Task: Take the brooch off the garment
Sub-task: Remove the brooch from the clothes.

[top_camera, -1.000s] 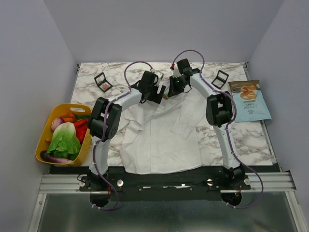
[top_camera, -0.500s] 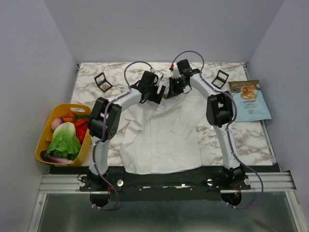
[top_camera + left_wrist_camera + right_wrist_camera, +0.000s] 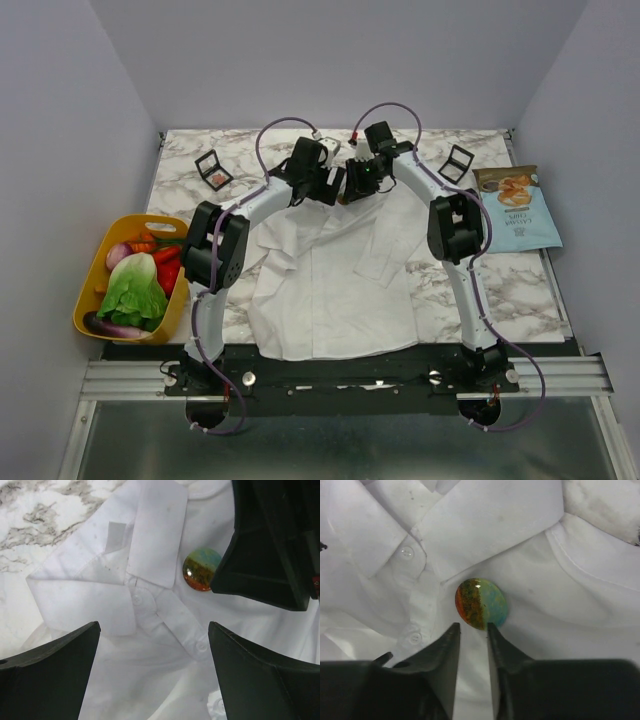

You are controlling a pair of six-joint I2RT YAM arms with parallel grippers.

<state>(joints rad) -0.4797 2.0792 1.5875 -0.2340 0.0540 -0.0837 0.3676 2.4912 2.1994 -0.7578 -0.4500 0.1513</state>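
Both my arms are stretched way out over the table, elbows kicked out to the sides and wrists turned in so the two claws nearly meet above the shirt's collar.

My right claw points down at the fabric, fingers parted by just a narrow slot with nothing gripped in it. The brooch sits right in front of those tips, lined up with the slot, orange-red half on its left and green half on its right. Can't tell if the tips actually touch its edge. It lies flat on the shirt just below the collar flap, with the button off to the claw's front-left.

My left claw hangs over the button strip, spread wide and gripping nothing. From its side the brooch is ahead and right of the gap, tucked against the right claw's black body.
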